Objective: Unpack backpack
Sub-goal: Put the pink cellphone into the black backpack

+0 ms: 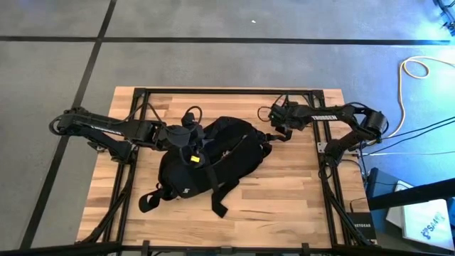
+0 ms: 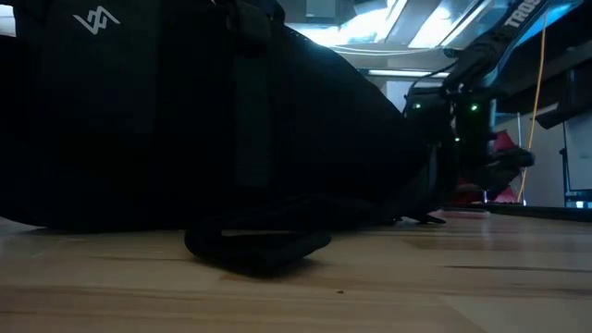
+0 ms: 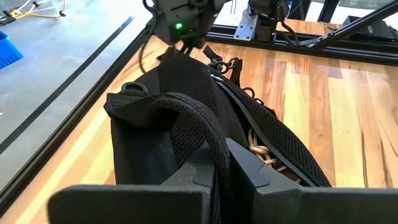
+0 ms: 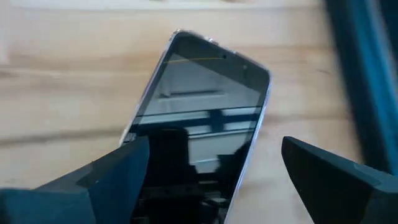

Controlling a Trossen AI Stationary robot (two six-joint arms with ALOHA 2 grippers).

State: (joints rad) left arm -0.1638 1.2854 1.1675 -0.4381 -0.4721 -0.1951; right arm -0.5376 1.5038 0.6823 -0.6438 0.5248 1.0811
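The black backpack lies on the middle of the table, white logo on its side, one loose strap on the wood near the front. My left gripper is over its top end and shut on a mesh shoulder strap. My right gripper hovers at the backpack's far right corner, open. In the right wrist view a flat black phone with a glossy screen lies on the wood between its fingers; the right finger stands clear of it, and whether the left one touches its edge I cannot tell. My left gripper pinches the padded mesh shoulder strap between its two fingers, which lie across the strap where it arches above the backpack's top end. The strap bows up above the fabric; the rest of the backpack rests on the table.
The black table frame runs along the far edge close to my right gripper. Cords and light-coloured rope show in the backpack's opening. Bare wood lies on the near right. Cables and boxes lie on the floor to the right.
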